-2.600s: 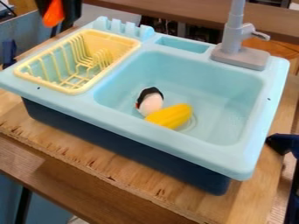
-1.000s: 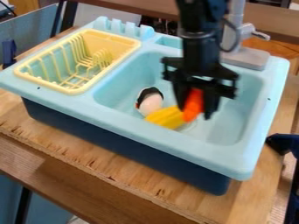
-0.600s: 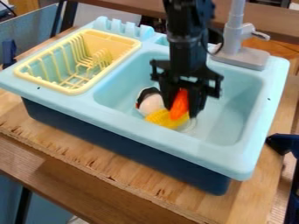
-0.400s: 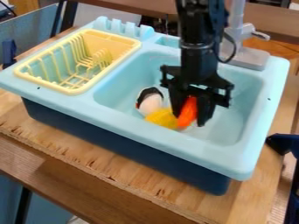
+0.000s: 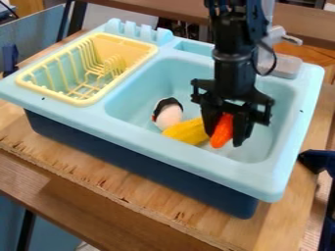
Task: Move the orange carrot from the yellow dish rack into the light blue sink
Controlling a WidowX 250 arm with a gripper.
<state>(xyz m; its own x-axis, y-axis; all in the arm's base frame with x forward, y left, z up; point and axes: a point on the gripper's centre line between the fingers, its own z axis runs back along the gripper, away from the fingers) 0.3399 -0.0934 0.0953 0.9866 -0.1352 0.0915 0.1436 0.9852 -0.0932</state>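
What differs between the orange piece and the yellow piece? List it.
Held: the orange piece is between the fingers of the gripper; the yellow piece lies in the sink basin.
Pose: the orange piece points steeply downward; the yellow piece lies flatter.
Width: the orange piece looks slimmer than the yellow piece.
Shared: both are partly hidden.
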